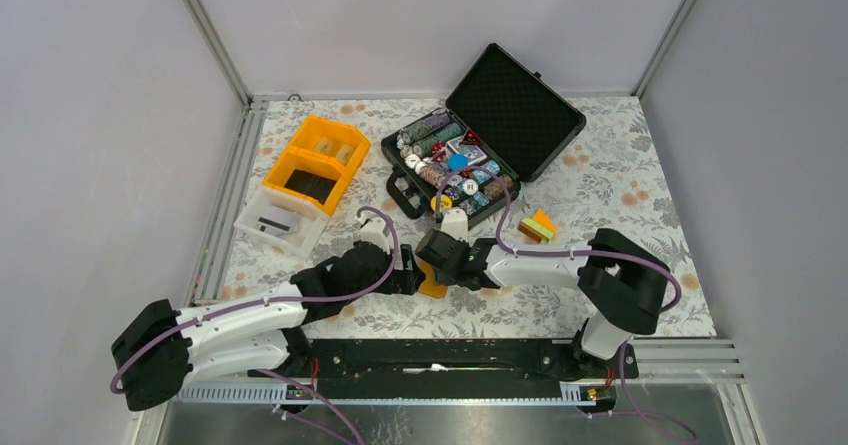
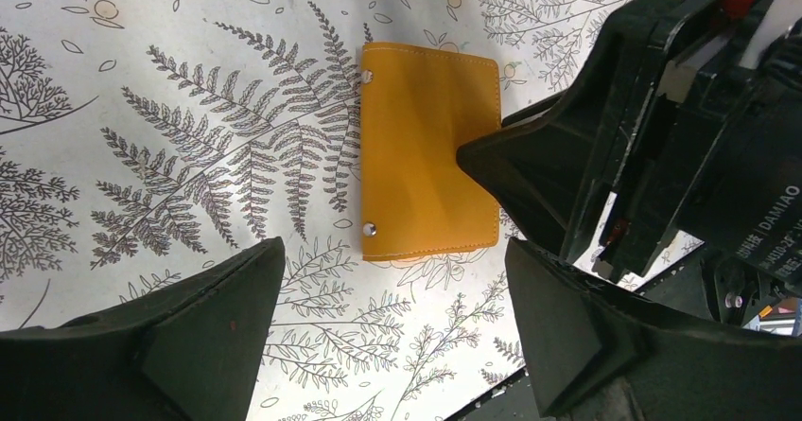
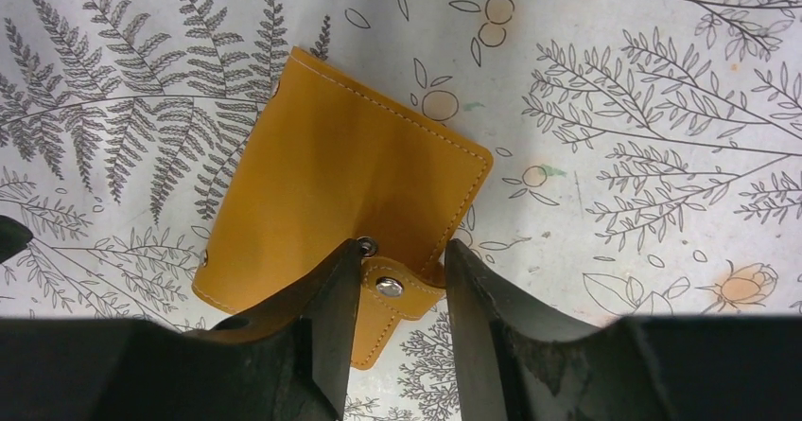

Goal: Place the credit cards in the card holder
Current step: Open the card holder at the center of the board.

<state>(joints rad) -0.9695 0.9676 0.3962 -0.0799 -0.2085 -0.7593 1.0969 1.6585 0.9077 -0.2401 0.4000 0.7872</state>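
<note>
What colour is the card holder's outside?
The card holder is plain orange with pale edge stitching; best in the right wrist view.

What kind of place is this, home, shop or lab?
Most likely a robot lab test cell: a left arm and right arm bolted to a rail at the near edge, plain grey walls boxing the table in, and props laid out like a poker chip case and an orange bin.
</note>
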